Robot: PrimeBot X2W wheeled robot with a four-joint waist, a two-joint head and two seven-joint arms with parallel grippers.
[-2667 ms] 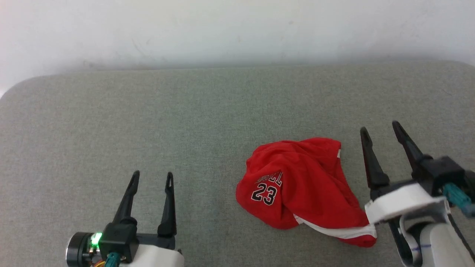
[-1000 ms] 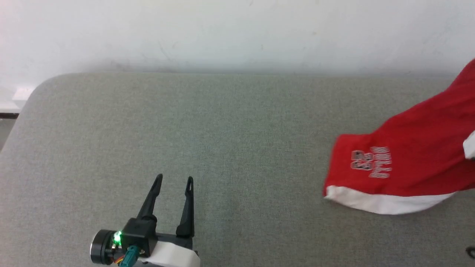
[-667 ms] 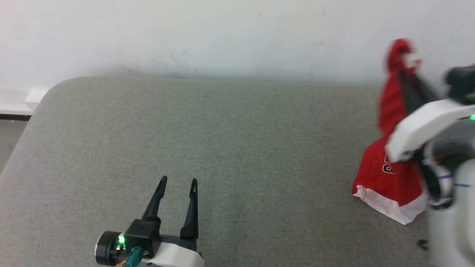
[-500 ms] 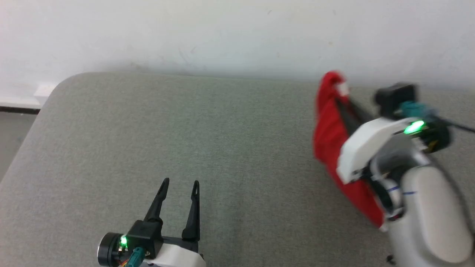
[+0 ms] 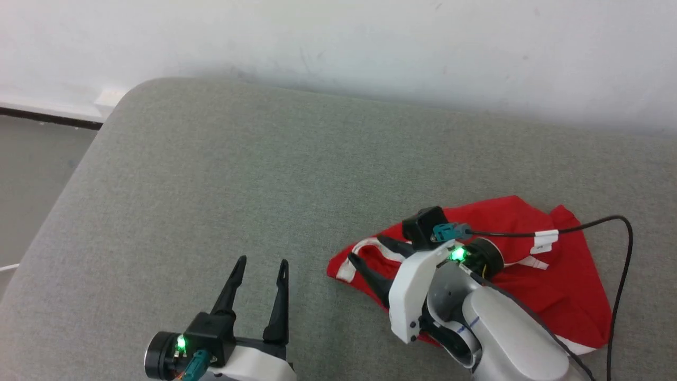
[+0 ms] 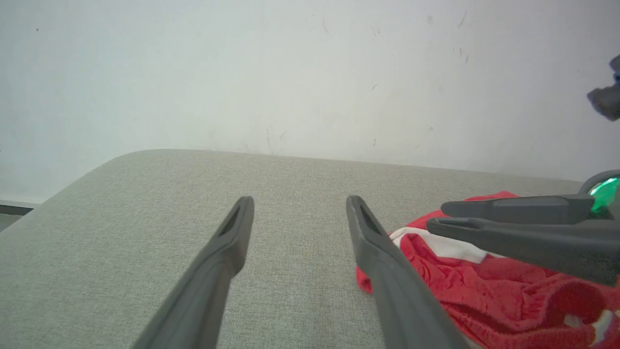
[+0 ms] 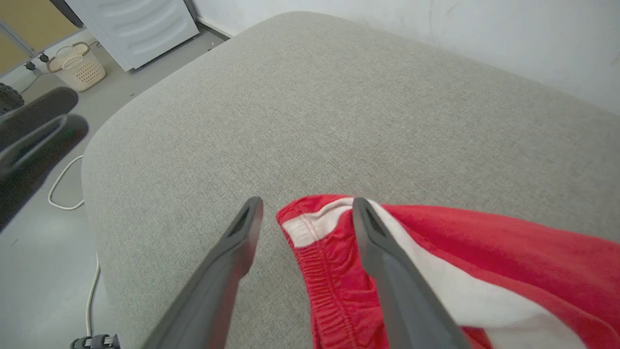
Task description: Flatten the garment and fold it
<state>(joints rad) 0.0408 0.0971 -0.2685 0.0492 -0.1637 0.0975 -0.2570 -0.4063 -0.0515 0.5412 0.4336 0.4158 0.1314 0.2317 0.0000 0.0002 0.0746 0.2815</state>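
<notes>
1. Head view. The garment (image 5: 566,286) lies crumpled on the right part of the grey cushion (image 5: 211,174), partly under my right arm. The right gripper (image 5: 365,247) has its fingers spread over the waistband corner and clamps nothing. The left gripper (image 5: 263,261) is also spread and empty, well apart from the cloth. There is wide bare cushion to the left. The wall (image 5: 338,37) closes the back, and the rounded left edge drops to the floor (image 5: 31,174).

2. Left wrist view. The left gripper (image 6: 300,201) is parted over bare cushion, with the garment (image 6: 484,286) just to its right. The fabric is thin, soft and wrinkled. I judge it light and limp, so it should drag rather than slide and will bunch if pushed.

3. Right wrist view. The right gripper (image 7: 307,202) straddles the corner where the gathered waistband (image 7: 329,276) meets the white stripe (image 7: 310,228). I judge that elastic edge the firmest place to pinch, with the second hold further along the band. I should keep pulls short of the cushion's edge. A basket (image 7: 77,68) sits on the floor beyond it.
</notes>
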